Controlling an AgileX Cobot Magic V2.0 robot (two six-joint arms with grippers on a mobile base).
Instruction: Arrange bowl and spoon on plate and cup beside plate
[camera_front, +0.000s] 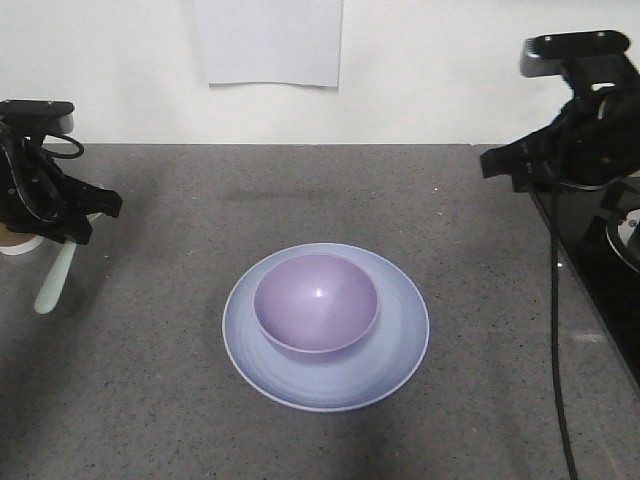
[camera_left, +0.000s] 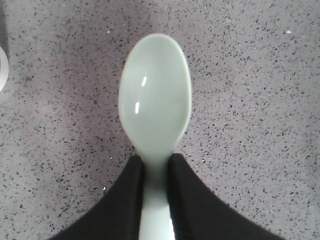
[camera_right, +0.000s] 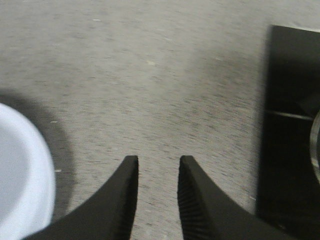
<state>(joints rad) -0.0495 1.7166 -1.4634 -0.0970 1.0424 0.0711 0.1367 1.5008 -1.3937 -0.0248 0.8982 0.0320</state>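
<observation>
The lavender bowl (camera_front: 316, 301) sits upright in the middle of the pale blue plate (camera_front: 395, 350), at the table's centre. At the far left my left gripper (camera_front: 76, 236) is shut on the handle of the mint-green spoon (camera_front: 54, 281), whose handle end hangs down over the table. In the left wrist view the spoon (camera_left: 155, 95) sticks out past the gripper (camera_left: 156, 161), scoop facing up. The cup (camera_front: 17, 243) shows only partly behind the left arm, and its white edge (camera_left: 2, 70) is at the frame's left. My right gripper (camera_right: 158, 161) is open and holds nothing, raised at the right (camera_front: 497, 162). The plate's rim (camera_right: 22, 175) lies to its left.
A black unit (camera_front: 600, 250) stands along the table's right edge, and it also appears as the black unit (camera_right: 292, 125) in the right wrist view. A white sheet (camera_front: 268, 40) hangs on the back wall. Speckled grey tabletop (camera_front: 180, 400) surrounds the plate.
</observation>
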